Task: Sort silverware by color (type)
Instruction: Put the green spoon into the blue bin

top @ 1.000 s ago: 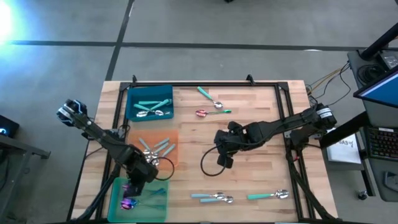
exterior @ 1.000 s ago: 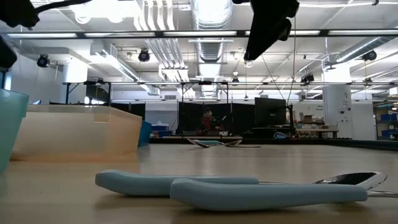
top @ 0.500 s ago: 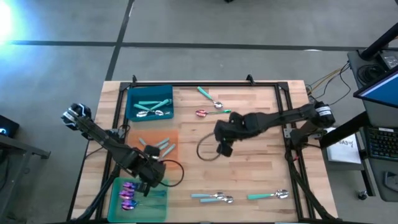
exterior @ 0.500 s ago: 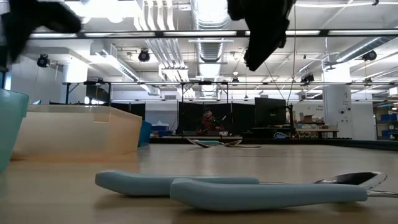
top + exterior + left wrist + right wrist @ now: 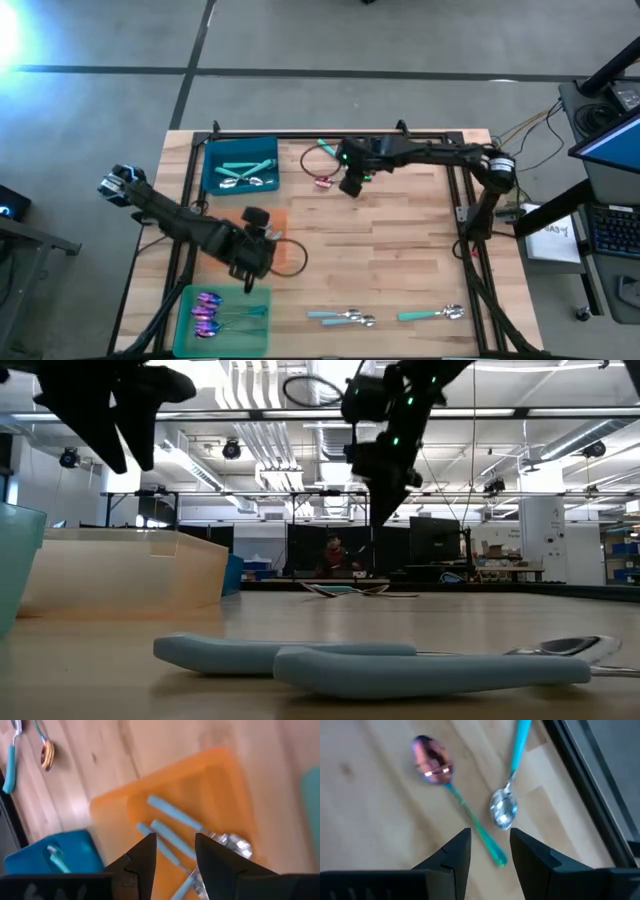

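Wooden bench (image 5: 400, 250) viewed from above, both arms over it. Left gripper (image 5: 262, 262) hangs above the orange tray (image 5: 283, 222), at its near edge; jaws stand apart with nothing between them, and the left wrist view looks down past them onto the pale-blue-handled spoons (image 5: 172, 827) lying in that tray. Right gripper (image 5: 350, 180) is at the far side of the bench, well above a purple-pink spoon (image 5: 434, 762) with a thin green handle and a teal-handled silver spoon (image 5: 506, 805); the two lie close together on bare wood, heads apart, not touching as far as the right wrist view shows. Right jaws apart, empty, straddling the end of the green handle from above; they are clear of the bench. Blue tray (image 5: 212, 162) at the far left corner holds teal-handled spoons (image 5: 243, 172). Green tray (image 5: 186, 305) at the near left corner holds purple-pink spoons (image 5: 207, 313) side by side. Two loose groups remain on the near edge of the bench: a pale-blue-handled pair (image 5: 342, 318), also filling the foreground of the low view, and a teal-handled piece (image 5: 432, 315) to its right. Low view shows both grippers raised clear of the bench surface.
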`<state>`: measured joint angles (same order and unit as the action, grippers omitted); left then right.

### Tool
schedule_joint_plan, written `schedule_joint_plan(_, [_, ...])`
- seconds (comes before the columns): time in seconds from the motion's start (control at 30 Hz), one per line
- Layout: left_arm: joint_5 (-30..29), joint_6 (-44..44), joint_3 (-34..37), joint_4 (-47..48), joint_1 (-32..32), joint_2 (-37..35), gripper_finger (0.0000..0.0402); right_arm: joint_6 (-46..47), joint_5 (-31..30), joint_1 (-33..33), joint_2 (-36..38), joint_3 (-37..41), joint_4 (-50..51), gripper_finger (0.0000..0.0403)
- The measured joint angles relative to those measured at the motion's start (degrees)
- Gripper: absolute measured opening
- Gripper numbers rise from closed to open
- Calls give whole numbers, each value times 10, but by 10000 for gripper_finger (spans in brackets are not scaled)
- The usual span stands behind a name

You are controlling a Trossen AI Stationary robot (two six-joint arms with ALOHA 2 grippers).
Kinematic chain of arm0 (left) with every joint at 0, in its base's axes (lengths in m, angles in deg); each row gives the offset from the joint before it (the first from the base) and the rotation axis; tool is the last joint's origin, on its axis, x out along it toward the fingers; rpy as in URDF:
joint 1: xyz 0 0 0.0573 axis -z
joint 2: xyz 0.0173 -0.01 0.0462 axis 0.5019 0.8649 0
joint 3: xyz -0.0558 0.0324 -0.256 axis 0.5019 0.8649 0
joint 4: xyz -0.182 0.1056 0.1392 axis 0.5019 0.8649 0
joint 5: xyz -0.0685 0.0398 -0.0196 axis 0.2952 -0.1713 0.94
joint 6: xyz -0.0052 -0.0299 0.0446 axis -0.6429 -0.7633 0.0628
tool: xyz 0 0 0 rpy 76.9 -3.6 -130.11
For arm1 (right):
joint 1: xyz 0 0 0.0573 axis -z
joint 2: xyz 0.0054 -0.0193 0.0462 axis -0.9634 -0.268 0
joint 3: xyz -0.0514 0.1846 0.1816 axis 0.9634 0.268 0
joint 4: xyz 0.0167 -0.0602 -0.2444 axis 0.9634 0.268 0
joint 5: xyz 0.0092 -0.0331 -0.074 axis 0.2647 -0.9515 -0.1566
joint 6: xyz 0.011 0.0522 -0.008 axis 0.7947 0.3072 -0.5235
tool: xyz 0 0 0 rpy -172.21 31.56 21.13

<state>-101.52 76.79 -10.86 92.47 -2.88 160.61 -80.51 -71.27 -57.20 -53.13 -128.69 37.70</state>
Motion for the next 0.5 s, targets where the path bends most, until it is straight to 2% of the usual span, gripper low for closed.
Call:
schedule_joint_plan(0.17, [3, 38, 18, -12, -46, -16, 119, -55, 28, 54, -48, 0, -64, 128])
schedule_joint_plan(0.33, [6, 47, 18, -21, -55, -15, 119, -58, 71, 97, -101, 0, -162, 128])
schedule_joint_plan(0.5, [1, 46, 18, 3, -58, -25, 119, -56, 100, 124, -156, -23, -177, 128])
